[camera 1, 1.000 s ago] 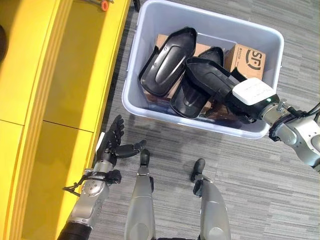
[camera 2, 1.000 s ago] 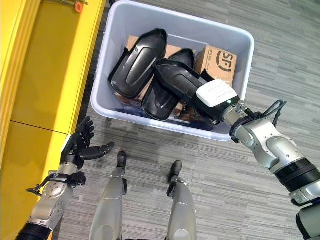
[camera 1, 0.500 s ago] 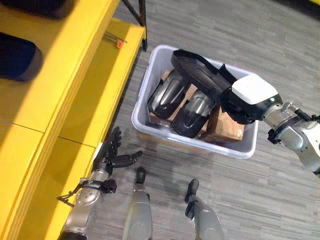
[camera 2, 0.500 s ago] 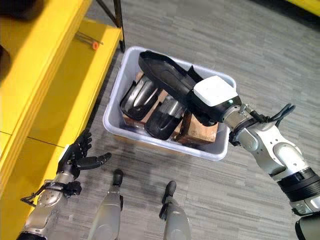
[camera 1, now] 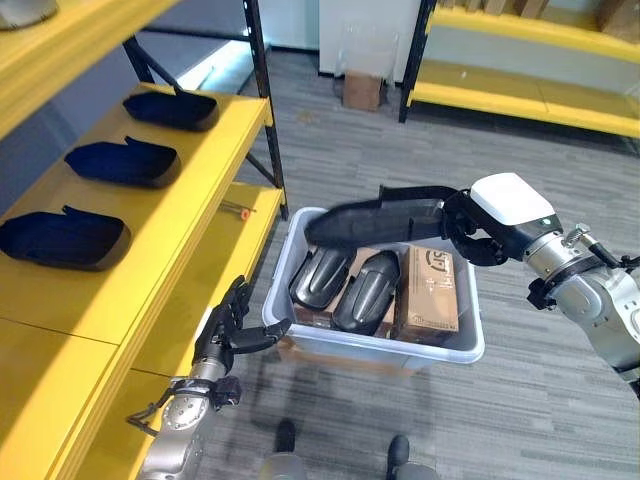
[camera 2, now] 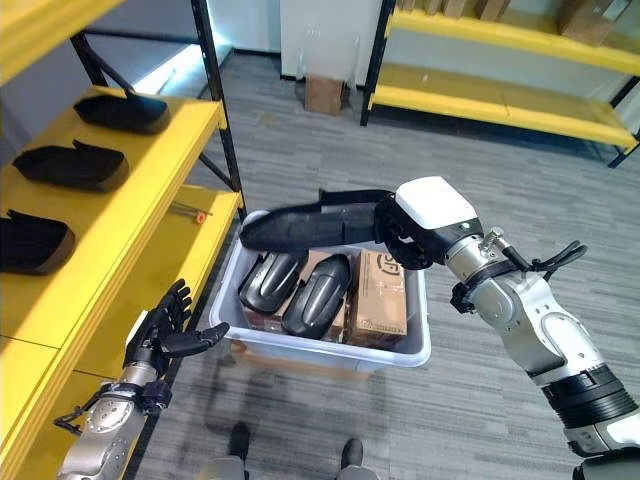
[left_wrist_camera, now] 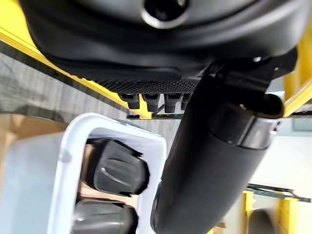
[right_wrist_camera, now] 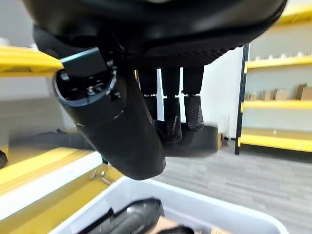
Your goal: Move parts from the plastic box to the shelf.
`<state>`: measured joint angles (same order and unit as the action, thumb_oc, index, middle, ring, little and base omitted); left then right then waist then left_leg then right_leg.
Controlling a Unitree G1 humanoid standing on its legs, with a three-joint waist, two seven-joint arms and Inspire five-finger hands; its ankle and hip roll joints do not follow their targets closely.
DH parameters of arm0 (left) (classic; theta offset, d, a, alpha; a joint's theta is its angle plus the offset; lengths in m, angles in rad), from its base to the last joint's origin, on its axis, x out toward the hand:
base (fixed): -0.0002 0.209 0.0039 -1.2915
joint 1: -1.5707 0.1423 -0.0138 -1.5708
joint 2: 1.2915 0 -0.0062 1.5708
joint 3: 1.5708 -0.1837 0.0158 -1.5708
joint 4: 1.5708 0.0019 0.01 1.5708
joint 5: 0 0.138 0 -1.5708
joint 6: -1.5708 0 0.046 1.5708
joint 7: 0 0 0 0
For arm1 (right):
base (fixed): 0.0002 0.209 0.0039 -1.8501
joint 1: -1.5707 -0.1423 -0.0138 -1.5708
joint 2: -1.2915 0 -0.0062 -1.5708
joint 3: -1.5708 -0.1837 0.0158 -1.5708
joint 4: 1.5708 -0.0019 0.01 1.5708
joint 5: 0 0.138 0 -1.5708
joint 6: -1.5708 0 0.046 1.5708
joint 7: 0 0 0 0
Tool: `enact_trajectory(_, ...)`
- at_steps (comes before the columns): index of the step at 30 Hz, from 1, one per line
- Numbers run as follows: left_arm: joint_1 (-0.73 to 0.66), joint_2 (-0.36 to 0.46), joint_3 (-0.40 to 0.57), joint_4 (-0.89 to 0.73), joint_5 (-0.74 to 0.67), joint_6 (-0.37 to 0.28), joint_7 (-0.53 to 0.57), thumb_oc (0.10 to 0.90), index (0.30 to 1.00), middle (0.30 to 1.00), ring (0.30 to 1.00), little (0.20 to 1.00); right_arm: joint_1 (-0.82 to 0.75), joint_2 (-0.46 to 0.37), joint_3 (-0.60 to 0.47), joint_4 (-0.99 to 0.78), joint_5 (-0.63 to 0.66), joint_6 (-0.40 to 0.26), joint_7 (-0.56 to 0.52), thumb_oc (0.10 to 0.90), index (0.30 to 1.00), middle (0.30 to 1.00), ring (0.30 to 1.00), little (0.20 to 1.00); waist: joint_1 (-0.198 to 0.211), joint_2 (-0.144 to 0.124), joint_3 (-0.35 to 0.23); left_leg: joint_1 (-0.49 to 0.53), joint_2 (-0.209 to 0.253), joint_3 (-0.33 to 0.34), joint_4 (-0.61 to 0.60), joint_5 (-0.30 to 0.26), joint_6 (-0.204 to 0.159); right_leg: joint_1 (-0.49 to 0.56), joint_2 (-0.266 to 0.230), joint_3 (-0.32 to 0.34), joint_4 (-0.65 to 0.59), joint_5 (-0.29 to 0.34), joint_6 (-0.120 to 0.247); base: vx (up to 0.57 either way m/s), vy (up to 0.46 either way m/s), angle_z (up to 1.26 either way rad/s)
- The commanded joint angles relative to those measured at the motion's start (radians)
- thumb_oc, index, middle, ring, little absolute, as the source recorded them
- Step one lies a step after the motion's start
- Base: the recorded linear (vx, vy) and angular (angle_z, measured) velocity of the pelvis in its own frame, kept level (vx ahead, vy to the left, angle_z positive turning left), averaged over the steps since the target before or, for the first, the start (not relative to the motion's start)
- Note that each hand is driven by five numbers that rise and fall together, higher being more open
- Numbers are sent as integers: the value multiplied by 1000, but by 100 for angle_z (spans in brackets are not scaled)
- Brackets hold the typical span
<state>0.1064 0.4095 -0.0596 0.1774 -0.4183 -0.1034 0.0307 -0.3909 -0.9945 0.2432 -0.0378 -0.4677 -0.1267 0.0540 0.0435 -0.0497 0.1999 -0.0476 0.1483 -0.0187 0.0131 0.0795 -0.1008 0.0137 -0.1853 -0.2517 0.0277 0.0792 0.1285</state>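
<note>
Currently the right hand [camera 2: 415,232], at centre right of the frame, has its fingers [right_wrist_camera: 173,119] curled round one end of a long black part [camera 2: 310,222]. This held part lies roughly level, raised clear above the plastic box [camera 2: 418,352], with its free end pointing toward the left of the frame. The plastic box sits on a brown cardboard box at lower centre. Inside it lie two more black parts [camera 2: 295,288] side by side in its left half, with a brown cardboard carton [camera 2: 383,298] beside them in its right half.

The left hand [camera 1: 228,328] is at lower left, just beside the box's near left corner, fingers straight and spread, holding nothing.

The yellow shelf [camera 1: 190,170] runs along the left of the frame. Three dark parts [camera 1: 122,163] rest on its upper level in a row, well apart from each other. A small orange-tipped tool [camera 2: 190,212] lies on the lower level near the black upright post [camera 2: 222,130].
</note>
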Motion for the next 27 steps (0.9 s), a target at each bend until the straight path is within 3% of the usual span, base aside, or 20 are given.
enact_trajectory(1,7,43,-20,-17,9,-72,2,900,1000,1000,1000,1000,-149,8,-29,-1,81,-8,-101,400,300,300,300,300,38,-32,-86,12,93,27,17,-49,-54,-60,-13,39,159,-158,27,-114,-326,-1)
enact_trajectory(4,49,23,17,-35,-14,-78,13,900,1000,1000,1000,1000,-241,-21,14,1,122,-19,-127,400,300,300,300,300,69,-3,-73,-41,137,-2,-6,50,-92,-64,49,14,111,-170,-11,-185,-261,0)
enact_trajectory(5,51,26,18,-47,-30,-79,16,900,1000,1000,1000,1000,-292,-75,22,25,136,-12,-156,400,300,300,300,300,84,12,-41,-83,157,-12,-57,140,-105,-83,55,-36,124,-187,-34,-294,-199,157)
enact_trajectory(6,45,25,15,-47,-29,-78,15,900,1000,1000,1000,1000,-294,-94,13,27,140,-11,-164,400,300,300,300,300,75,13,-34,-96,164,29,-48,145,-88,-86,43,-65,133,-188,-43,-382,-192,201)
enact_trajectory(7,21,23,-3,-42,-35,-75,10,900,1000,1000,1000,1000,-265,-112,-11,25,125,-9,-181,400,300,300,300,300,52,8,-18,-102,197,156,48,119,-57,-89,6,-137,140,-180,-55,-209,-83,235)
enact_trajectory(8,21,23,-3,-42,-35,-75,10,900,1000,1000,1000,1000,-264,-112,-11,24,125,-9,-181,400,300,300,300,300,51,8,-18,-103,197,155,49,118,-57,-89,6,-138,140,-180,-55,-126,-62,158)
enact_trajectory(9,18,13,-13,-41,-40,-73,4,900,1000,1000,1000,1000,-237,-109,-26,28,119,-4,-187,400,300,300,300,300,37,11,-21,-78,218,200,94,78,-73,-77,-12,-165,144,-191,-47,3,8,196)
enact_trajectory(10,16,6,-17,-44,-41,-71,2,900,1000,1000,1000,1000,-213,-103,-42,24,118,-3,-191,400,300,300,300,300,25,13,-22,-70,234,233,124,74,-77,-74,-23,-185,141,-185,-45,-13,35,183)
enact_trajectory(11,11,8,-22,-46,-43,-68,-1,900,1000,1000,1000,1000,-170,-104,-74,11,116,-1,-192,400,300,300,300,300,18,15,-21,-67,247,247,157,63,-80,-71,-32,-202,143,-181,-45,-39,80,175)
enact_trajectory(12,11,5,-23,-46,-43,-67,-6,900,1000,1000,1000,1000,-140,-98,-93,4,109,-3,-195,400,300,300,300,300,11,23,-26,-49,241,248,143,28,-84,-73,-40,-213,142,-179,-36,29,145,142)
enact_trajectory(13,7,9,-25,-50,-34,-66,-9,900,1000,1000,1000,1000,-107,-95,-125,-4,97,4,-192,400,300,300,300,300,1,33,-33,-48,236,264,107,32,-85,-64,-50,-225,142,-171,-23,94,168,148)
enact_trajectory(16,8,5,-32,-47,-27,-60,-17,900,1000,1000,1000,1000,-24,-65,-186,-25,76,9,-177,400,300,300,300,300,-7,40,-52,-17,195,302,51,-11,-68,-46,-90,-237,146,-139,3,133,196,95)
enact_trajectory(23,1,32,-25,-50,7,-62,-20,900,1000,1000,1000,1000,64,-34,-273,-45,69,6,-182,400,300,300,300,300,2,1,-75,-17,130,327,72,-57,-49,1,-167,-263,82,-59,54,85,144,-12)
enact_trajectory(27,11,26,-7,-47,16,-64,-15,900,1000,1000,1000,1000,75,-32,-278,-44,53,8,-173,400,300,300,300,300,8,-15,-87,-10,114,334,62,-67,-43,11,-178,-269,62,-34,69,44,79,-7)
